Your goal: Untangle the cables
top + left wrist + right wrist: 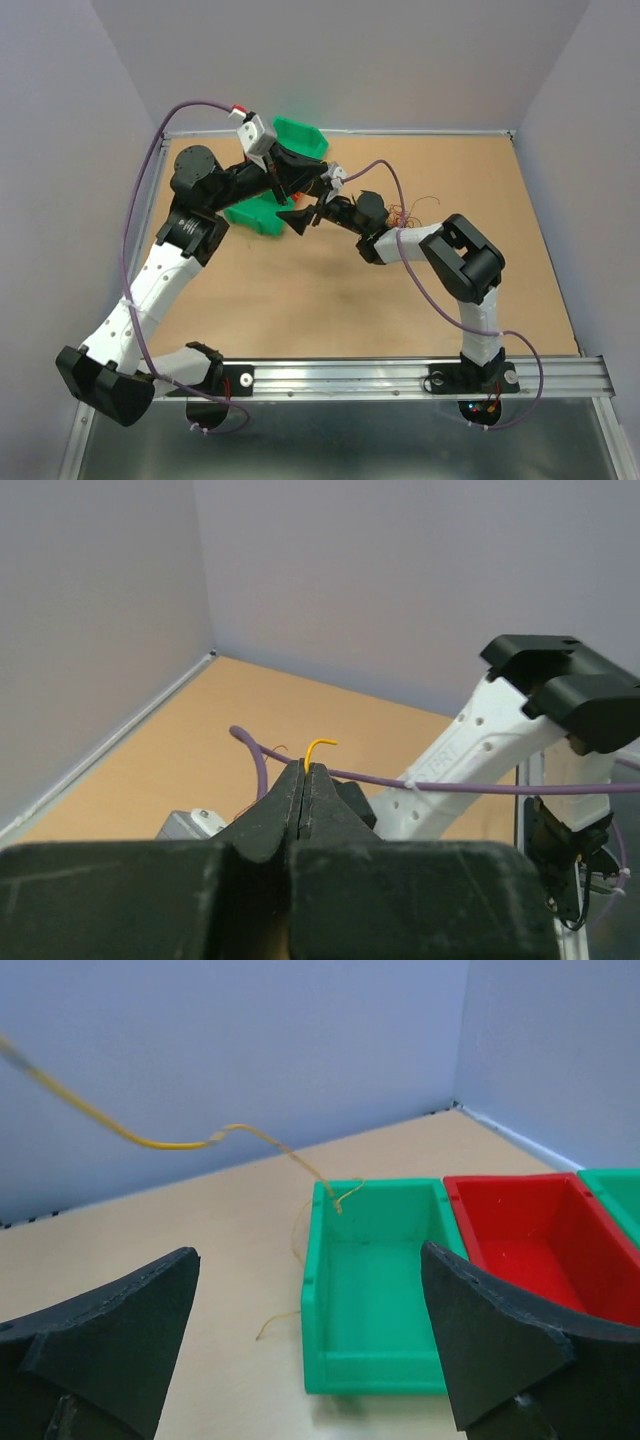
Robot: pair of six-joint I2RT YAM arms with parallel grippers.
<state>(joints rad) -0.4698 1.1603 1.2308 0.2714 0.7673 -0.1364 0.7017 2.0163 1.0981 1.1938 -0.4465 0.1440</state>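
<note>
One strand: yellow wire (320, 743) pinched in left gripper (304, 769), trailing to green bin (375, 1370).
Right gripper (308, 1256): fingers wide, empty.
Left to do: tangled clump (414, 211) on table (300, 300).

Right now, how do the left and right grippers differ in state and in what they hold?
The left gripper has its jaws pressed together; the right gripper has them wide apart. The left gripper pinches a yellow cable, whose end curls up past the tips; the right gripper holds nothing, and a green bin lies ahead of it. Both have black fingers.
</note>
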